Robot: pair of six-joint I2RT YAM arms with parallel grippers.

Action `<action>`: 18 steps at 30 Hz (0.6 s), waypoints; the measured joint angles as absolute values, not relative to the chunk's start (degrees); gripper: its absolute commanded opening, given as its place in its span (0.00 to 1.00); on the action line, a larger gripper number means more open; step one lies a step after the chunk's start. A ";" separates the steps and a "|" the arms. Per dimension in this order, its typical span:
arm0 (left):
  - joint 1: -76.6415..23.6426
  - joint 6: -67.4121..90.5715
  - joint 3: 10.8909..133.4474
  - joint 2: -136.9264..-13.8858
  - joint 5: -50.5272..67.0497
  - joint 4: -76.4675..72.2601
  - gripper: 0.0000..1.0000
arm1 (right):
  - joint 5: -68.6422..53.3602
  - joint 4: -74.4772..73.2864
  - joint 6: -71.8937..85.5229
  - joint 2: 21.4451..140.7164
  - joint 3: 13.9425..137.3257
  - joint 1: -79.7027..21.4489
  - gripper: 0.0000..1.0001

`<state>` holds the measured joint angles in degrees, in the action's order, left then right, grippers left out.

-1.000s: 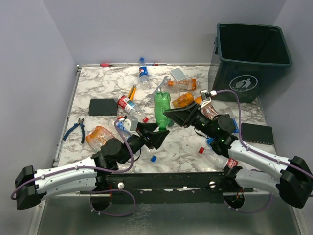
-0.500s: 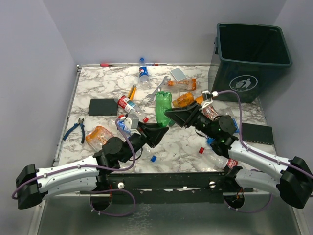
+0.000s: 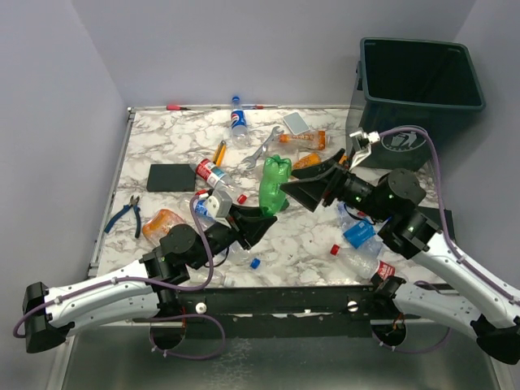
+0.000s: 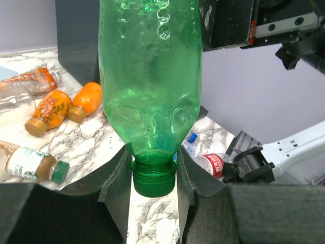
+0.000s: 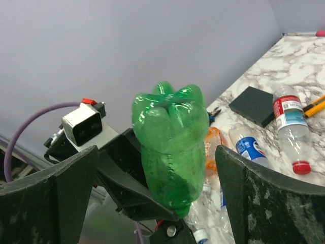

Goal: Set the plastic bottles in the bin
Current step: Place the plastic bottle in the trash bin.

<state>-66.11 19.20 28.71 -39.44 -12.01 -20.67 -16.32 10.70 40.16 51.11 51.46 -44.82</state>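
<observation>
We note the green bottle (image 3: 274,185) near upright, cap down, neck clamped in left hand (image 3: 262,219); right hand (image 3: 313,187) gapes wide.

Pale lilac walls (image 3: 244,49), marble tbl (image 3: 297,240)

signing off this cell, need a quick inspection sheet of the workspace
surface: marble table, littered
job's things: green bottle held cap down, off the table; other bottles lie loose; bin upright, far right
clutter: wrench, blue pliers, black pads
grippers: left gripper shut on the bottle's neck; right gripper open, jaws either side of its base, apart from it
cables: purple cable arcs before the bin
surroundings: grey walls
</observation>
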 measured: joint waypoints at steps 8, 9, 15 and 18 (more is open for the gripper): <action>-66.11 16.73 31.29 -40.14 -8.95 -17.32 0.00 | -17.47 2.72 37.43 54.89 54.28 -44.95 0.99; -66.11 16.73 31.31 -40.64 -8.58 -17.32 0.00 | -17.54 2.66 37.47 56.10 54.26 -44.95 0.97; -66.11 16.82 31.42 -43.77 -6.85 -16.97 0.00 | -19.03 4.32 38.37 59.18 54.17 -45.25 0.53; -66.11 17.34 31.62 -43.86 -6.74 -16.88 0.55 | -18.79 5.02 37.89 59.46 54.15 -45.36 0.42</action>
